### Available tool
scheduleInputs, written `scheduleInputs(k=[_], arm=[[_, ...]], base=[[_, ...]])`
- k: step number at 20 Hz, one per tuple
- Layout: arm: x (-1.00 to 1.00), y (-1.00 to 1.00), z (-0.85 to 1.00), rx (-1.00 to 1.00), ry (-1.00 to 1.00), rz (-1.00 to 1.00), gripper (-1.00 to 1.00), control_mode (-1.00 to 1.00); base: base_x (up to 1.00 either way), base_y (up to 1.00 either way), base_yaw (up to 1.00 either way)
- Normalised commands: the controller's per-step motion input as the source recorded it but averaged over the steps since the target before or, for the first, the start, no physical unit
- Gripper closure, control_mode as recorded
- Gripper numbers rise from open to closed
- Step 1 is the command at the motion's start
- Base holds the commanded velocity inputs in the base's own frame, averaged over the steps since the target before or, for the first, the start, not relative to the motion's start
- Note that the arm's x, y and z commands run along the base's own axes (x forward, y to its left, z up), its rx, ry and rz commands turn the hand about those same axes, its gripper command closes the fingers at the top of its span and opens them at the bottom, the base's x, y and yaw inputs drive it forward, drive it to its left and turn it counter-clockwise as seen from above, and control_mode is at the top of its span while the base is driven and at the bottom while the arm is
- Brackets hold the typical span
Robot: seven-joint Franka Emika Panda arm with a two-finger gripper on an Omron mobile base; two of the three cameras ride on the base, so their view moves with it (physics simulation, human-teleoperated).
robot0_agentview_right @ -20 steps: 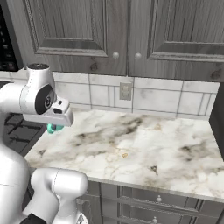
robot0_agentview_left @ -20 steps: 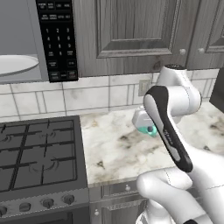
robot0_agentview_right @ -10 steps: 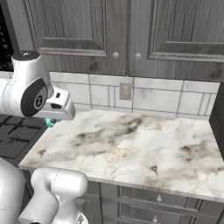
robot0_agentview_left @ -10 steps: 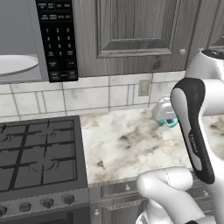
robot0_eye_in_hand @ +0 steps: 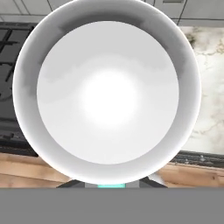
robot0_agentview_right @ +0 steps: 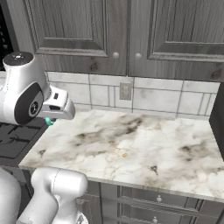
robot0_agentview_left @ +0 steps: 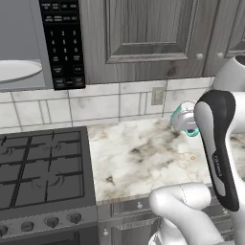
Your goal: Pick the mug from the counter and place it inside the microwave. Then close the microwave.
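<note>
White outside and within, with teal trim, the mug (robot0_agentview_left: pixel 183 120) hangs in the air at the right middle of the left base view, lifted off the marble surface (robot0_agentview_left: pixel 143 160) and half hidden behind the dark forearm; in the right base view just a sliver of teal peeps out under the white hand at the left middle. The hand view looks straight down into it, its white bowl (robot0_eye_in_hand: pixel 107 94) and rim taking up nearly the whole frame, which suggests it is carried mouth towards the camera with the handle pinched so that it stays level on the way. The pincer (robot0_agentview_left: pixel 191 125) is closed tight, and from how the mug rides with the hand I judge it clamped on the mug's handle, though the fingertips themselves are hidden. The microwave (robot0_agentview_left: pixel 28 48) sits at the upper left of the left base view, its grey cavity open and the white turntable plate (robot0_agentview_left: pixel 16 72) showing, so the way in is clear; the door itself I cannot make out. The keypad panel (robot0_agentview_left: pixel 63 43) stands just right of the cavity. Below it lies the black stove top (robot0_agentview_left: pixel 43 170), touching the surface's left edge. Counted: one mug, one microwave, one plate, one wall outlet (robot0_agentview_right: pixel 125 91) on the tiles, and two round cabinet knobs (robot0_agentview_right: pixel 116 55) side by side in the right base view.
</note>
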Motion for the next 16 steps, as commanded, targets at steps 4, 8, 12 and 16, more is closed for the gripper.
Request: scheduleInputs(k=[4,8,12,16], arm=[[0.0,0.0,0.0,0.0,-0.05,0.0,1.0,-1.0],[-0.01,0.0,0.0,0.0,0.0,0.0,1.0,-1.0],[0.0,0.0,0.0,0.0,0.0,0.0,1.0,-1.0],[0.0,0.0,0.0,0.0,0.0,0.0,1.0,-1.0]], base=[[0.0,0.0,0.0],[0.0,0.0,0.0],[0.0,0.0,0.0],[0.0,0.0,0.0]])
